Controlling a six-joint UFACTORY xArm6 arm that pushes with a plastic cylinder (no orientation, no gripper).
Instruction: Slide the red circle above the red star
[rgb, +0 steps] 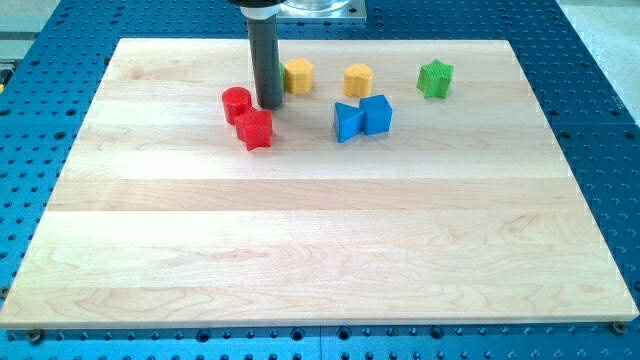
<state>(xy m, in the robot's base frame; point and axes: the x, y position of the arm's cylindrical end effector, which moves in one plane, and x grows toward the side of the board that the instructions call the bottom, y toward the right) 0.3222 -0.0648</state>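
The pale wooden worktop (320, 240) lies on a blue perforated base (600, 60), and all the blocks sit in its upper part, towards the view's top. The dark rod comes straight down from the mount at the top edge, and my tip (269, 106) rests on the wood just to the right of the red circle (236, 104), close beside it, though I cannot tell if they touch. The tool is only this bare rod, with nothing to open or close, and it has hold of nothing. The red star (256, 130) sits just below and slightly right of the red circle, the two touching or nearly so; the tip stands above the star's upper right. Right behind the rod, on its right side, is a yellow block (298, 76) with a rounded, faceted form, and a second yellow block (358, 80), heart-shaped, stands further right, apart from the first. Below that one, two blue blocks stand pressed together: the left blue block (347, 122) and the right blue block (377, 114), their exact shapes hard to make out. A green star (435, 79) stands alone towards the view's upper right. No container is on the worktop; every block rests directly on the wood.
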